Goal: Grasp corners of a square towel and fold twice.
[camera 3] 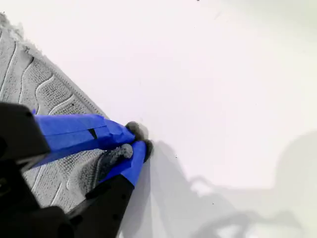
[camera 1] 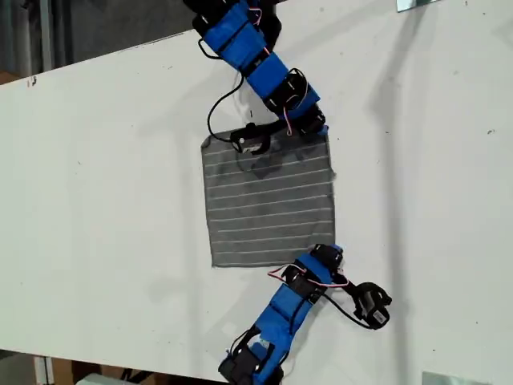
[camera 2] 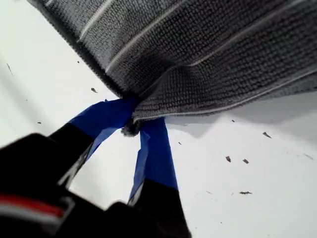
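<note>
Grey towel [camera 1: 268,200] flat on white table [camera 1: 104,200]; both grippers pinching corners

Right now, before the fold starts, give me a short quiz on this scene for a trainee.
1. True or false: the grey striped cloth towel hangs over the edge of the flat white table.
2. What is clamped in my first gripper? A) a corner of the towel B) a black cable C) nothing
3. Fill in: my second gripper is shut on a towel ____.

Key: 1 false, the towel lies wholly on the table. 2 A. 3 corner.
</note>
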Robot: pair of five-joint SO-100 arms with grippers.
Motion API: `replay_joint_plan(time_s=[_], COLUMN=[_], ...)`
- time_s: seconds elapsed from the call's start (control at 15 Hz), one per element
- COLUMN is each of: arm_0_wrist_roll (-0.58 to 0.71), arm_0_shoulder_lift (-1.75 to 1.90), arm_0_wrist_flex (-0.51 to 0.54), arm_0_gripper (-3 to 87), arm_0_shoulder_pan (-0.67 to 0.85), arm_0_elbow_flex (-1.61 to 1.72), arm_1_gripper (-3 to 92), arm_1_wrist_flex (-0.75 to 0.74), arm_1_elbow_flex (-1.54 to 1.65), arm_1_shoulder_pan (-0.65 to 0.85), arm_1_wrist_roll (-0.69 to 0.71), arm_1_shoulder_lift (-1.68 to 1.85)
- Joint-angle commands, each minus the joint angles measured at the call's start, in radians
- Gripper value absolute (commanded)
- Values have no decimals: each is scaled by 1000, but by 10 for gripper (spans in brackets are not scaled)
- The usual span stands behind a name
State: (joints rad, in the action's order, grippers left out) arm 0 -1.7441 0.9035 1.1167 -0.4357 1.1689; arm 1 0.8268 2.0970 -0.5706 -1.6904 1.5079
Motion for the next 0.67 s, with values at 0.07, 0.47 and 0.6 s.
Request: replay_joint_plan(time_s=[0.07,0.47,0.6], arm_0_wrist_roll=[-44,8,34], arm_0_shoulder_lift=[-40,35,101], arm_0_wrist_flex=[256,399,417], arm_0_gripper=[-1,-1,-1], arm_0_shoulder_pan=[21,28,9], arm_0_elbow_flex=[-213,-301,-307], arm_1_gripper=[-1,-1,-1], arm_1_wrist_flex=[8,321,454], arm_1_elbow_flex=[-31,-322,-480], arm_1_shoulder_pan=[2,8,-2], arm_1_wrist_roll=[0,55,72], arm_1_shoulder_lift=[8,3,-14])
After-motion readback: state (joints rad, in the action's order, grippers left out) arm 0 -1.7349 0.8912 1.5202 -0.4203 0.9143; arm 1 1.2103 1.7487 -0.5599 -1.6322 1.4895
